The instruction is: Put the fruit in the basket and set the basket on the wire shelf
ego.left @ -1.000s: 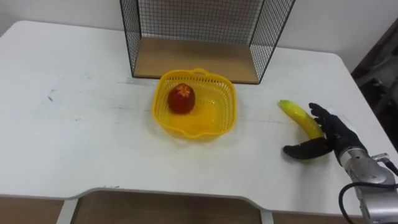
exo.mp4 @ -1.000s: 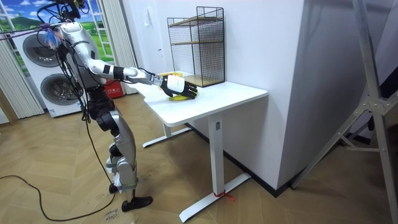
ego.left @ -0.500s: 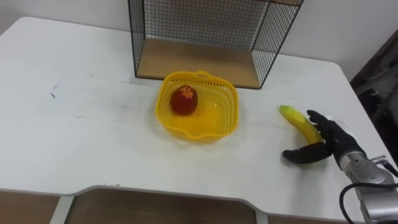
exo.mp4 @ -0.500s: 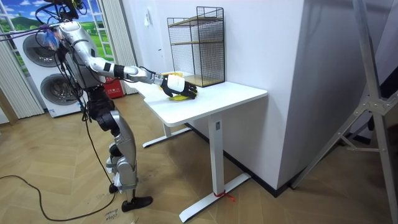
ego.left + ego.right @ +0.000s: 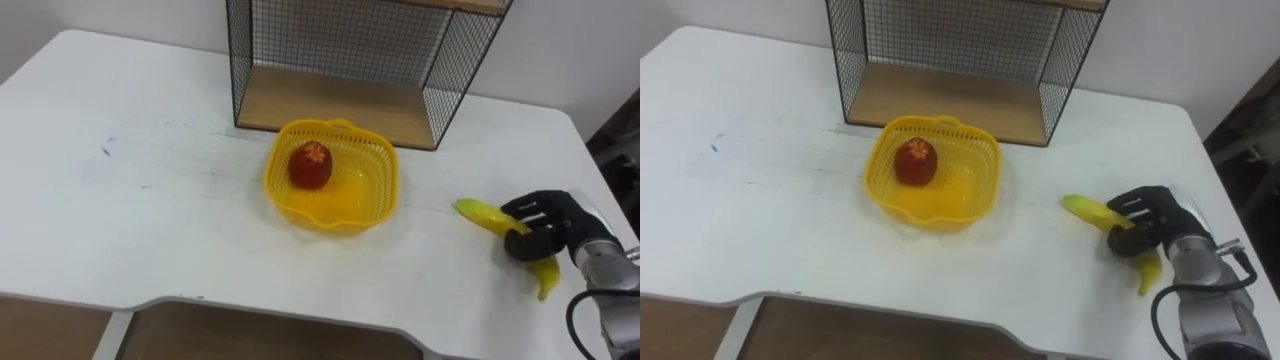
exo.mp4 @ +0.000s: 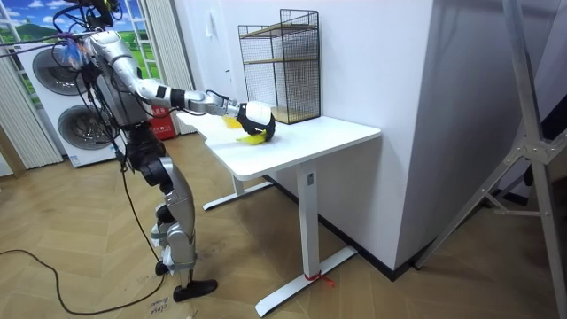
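Observation:
A yellow banana (image 5: 478, 213) lies at the right side of the white table (image 5: 150, 220). My right hand (image 5: 548, 228) comes in from the lower right and is closing on the banana's middle, so both ends stick out past the dark fingers. Whether the banana still touches the table I cannot tell. A yellow plastic basket (image 5: 385, 190) stands at the table's middle with a red apple (image 5: 311, 165) inside it. Behind the basket stands the black wire shelf (image 5: 345, 105) with a wooden floor. In the room view I stand at the table's long front side, right hand (image 6: 254, 115) stretched over it.
The table's front edge runs along the bottom of the eye views, and its right edge lies close beyond my right hand. Bare tabletop stretches between banana and basket and to the basket's left. The wall rises behind the shelf.
My right hand's fingers have curled round the banana, which they earlier only flanked while straight. In the room view the arm sits slightly higher. The head camera has shifted; basket and apple stay put.

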